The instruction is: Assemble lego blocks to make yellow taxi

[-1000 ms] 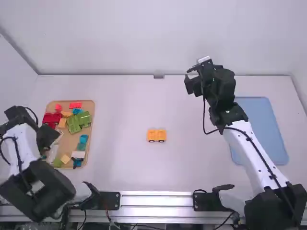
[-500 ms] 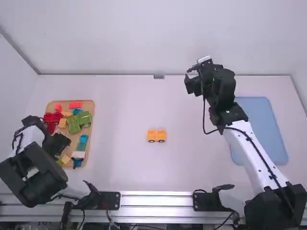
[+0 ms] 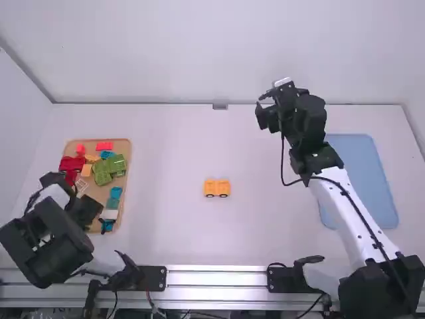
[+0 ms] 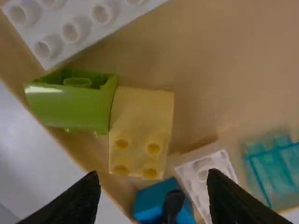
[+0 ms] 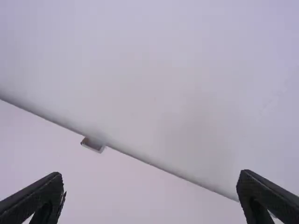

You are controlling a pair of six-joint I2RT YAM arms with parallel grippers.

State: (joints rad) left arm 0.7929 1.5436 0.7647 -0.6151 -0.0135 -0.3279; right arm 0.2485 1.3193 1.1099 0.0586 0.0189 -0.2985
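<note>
Over the front part of the wooden tray (image 3: 126,193) is my left gripper (image 3: 91,211). In the left wrist view my left gripper (image 4: 154,189) is open above a pale yellow block (image 4: 141,133), which touches a green piece (image 4: 74,102); a blue piece (image 4: 161,203) and a white block (image 4: 205,175) lie close by. The yellow taxi base (image 3: 216,188) with black wheels stands on the mid table. My right gripper (image 3: 264,109) is held high over the right back of the table; in the right wrist view that gripper (image 5: 152,198) is open, with nothing between its fingers.
The tray also holds red blocks (image 3: 72,163), green blocks (image 3: 109,169) and a larger white block (image 4: 79,23). A blue mat (image 3: 362,179) lies at the right, partly under the right arm. The back wall (image 3: 212,53) borders the table.
My left gripper has moved right and toward the tray's front end, uncovering part of the tray's left side. The right arm and the taxi base have stayed still.
</note>
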